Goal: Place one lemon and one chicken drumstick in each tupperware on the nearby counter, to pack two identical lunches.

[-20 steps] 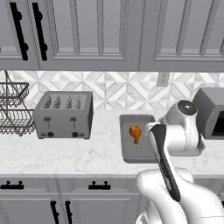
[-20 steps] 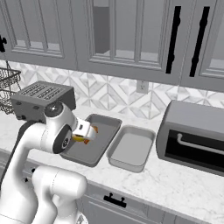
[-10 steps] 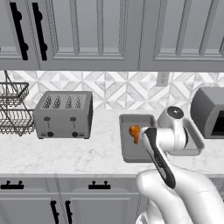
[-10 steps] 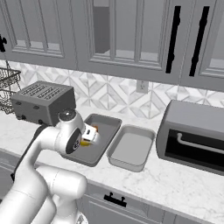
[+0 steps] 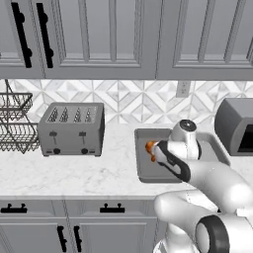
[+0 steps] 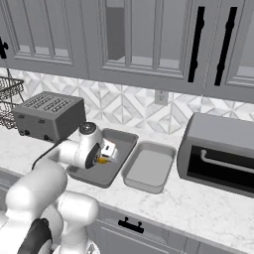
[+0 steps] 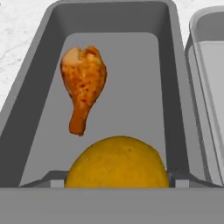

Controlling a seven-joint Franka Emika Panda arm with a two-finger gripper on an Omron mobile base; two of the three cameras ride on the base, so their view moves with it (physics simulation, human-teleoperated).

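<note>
Hovering low over the near end of a shallow grey rectangular tray with rounded corners [image 7: 175,65], the hand [image 6: 110,151] clasps a round yellow-orange lemon [image 7: 117,162] between its two sides, the fruit bulging up just above the tray floor. Lying flat on that floor just ahead of the lemon and a little to one side, apart from it: a browned chicken drumstick [image 7: 84,85], thick end away from the hand, thin bone end pointing back toward it. Sitting just beside this tray, rims nearly touching: a second shallow grey tray [image 6: 148,167] of the same shape, nothing visible inside. Resting under both trays: a long white marble-look countertop [image 5: 69,173] over grey cabinet doors with black handles [image 5: 112,209]. Standing well off to the hand's left: a silver four-slot toaster [image 5: 72,128], and past it a dark wire basket rack [image 5: 12,123]. Standing beyond the second tray, to the hand's right: a grey toaster oven with a bar handle [image 6: 221,156].
</note>
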